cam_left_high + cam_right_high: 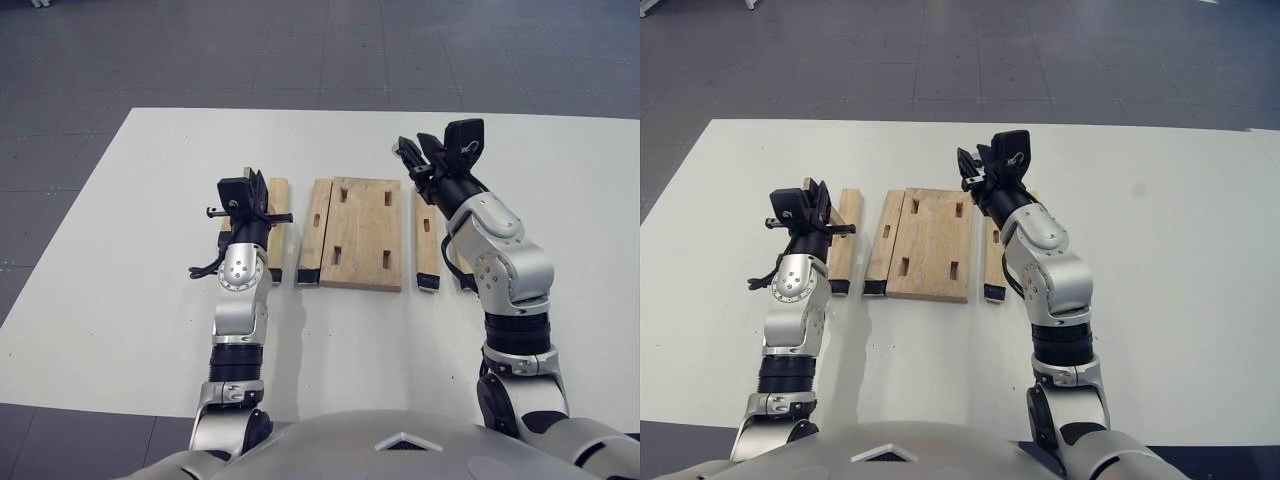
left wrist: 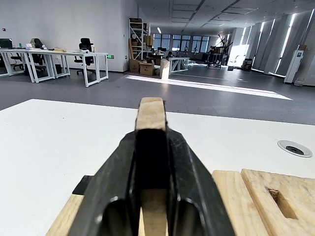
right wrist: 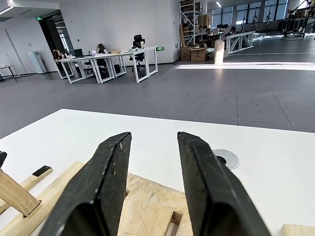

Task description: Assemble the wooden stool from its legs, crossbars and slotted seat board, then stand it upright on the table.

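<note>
The slotted seat board [image 1: 362,232] lies flat in the middle of the white table [image 1: 120,250]. One black-tipped leg [image 1: 314,230] lies along its left side and another leg [image 1: 427,245] along its right side. A third leg [image 1: 279,222] lies further left. My left gripper [image 1: 250,182] is just left of that third leg, shut on a wooden bar [image 2: 150,112] that pokes out past its fingers [image 2: 183,162]. My right gripper [image 1: 437,150] hangs open over the board's far right corner, with nothing between its fingers [image 3: 110,167].
A round cable grommet [image 3: 221,158] is set into the table beyond the board. Bare table stretches to the far left and to the right of the parts. Grey floor lies past the far edge.
</note>
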`<state>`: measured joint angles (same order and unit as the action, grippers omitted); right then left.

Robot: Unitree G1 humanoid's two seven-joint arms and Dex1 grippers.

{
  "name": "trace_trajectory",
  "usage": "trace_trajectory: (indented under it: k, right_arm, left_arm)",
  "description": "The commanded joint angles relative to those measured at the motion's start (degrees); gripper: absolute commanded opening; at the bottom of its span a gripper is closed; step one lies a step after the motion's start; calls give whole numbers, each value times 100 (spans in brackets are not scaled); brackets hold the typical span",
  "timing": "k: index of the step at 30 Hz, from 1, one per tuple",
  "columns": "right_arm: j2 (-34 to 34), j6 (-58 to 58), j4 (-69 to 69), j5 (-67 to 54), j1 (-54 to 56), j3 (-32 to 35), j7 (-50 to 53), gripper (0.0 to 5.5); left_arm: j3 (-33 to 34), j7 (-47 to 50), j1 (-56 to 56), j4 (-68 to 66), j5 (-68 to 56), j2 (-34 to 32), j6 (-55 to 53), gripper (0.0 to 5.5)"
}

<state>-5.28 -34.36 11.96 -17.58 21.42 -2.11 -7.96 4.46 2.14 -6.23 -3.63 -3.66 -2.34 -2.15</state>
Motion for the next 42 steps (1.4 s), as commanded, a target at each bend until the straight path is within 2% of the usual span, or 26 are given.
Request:
trace_trajectory:
  k: [1, 8, 14, 21, 25, 29, 30, 37, 41, 42]
  right_arm:
    - [-20, -55, 51, 43, 117, 63, 3, 172]
    - [-7, -34, -24, 61, 197, 86, -6, 172]
    - [6, 11, -78, 70, 247, 90, -9, 172]
    - [-5, 52, -79, 87, 229, 91, -6, 172]
    - [15, 99, -99, 129, 251, 92, -3, 172]
    - [50, 131, -119, 159, 235, 79, -11, 172]
    - [63, 136, -125, 165, 233, 76, -18, 172]
    - [77, 130, -91, 191, 189, 88, -21, 172]
    - [64, 113, -83, 195, 175, 91, -24, 172]
    - [63, 107, -81, 195, 169, 89, -24, 172]
  left_arm:
    - [11, -84, 843, -645, 136, -109, -173, 43]
    - [-111, -152, 906, -849, 260, -145, 11, 43]
    - [51, -192, 421, -647, -67, -123, -357, 43]
    - [-57, -180, 408, -368, 76, -142, -391, 43]
    - [-59, 62, 205, 592, 290, -128, -330, 43]
    - [-28, 181, 25, 935, 331, -71, -557, 43]
    - [-11, 184, -17, 985, 275, -40, -622, 81]
    - [82, 166, -32, 1032, 132, 31, -874, 161]
    - [238, 190, -410, 1784, 135, -188, -1631, 233]
    - [335, 207, -655, 2060, 121, -302, -1980, 236]
